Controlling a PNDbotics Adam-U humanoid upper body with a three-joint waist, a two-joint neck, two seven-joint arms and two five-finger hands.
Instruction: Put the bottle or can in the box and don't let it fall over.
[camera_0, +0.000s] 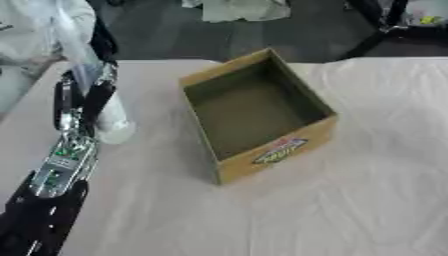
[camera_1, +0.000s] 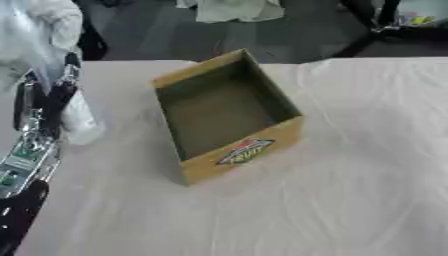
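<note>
White bottle (camera_0: 112, 122) was held up above table's left side in left hand (camera_0: 80, 102), fingers seemingly curled round it, grip partly hidden; open cardboard box (camera_0: 262, 160) lay to bottle's right, near; right hand out of view

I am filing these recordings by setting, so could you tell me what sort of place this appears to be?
Probably a lab or workshop test bench, not a home. A table under a pale wrinkled cloth holds only an open, empty cardboard box, with a whitish bottle in the left robot hand and dark flooring and equipment legs behind.
</note>
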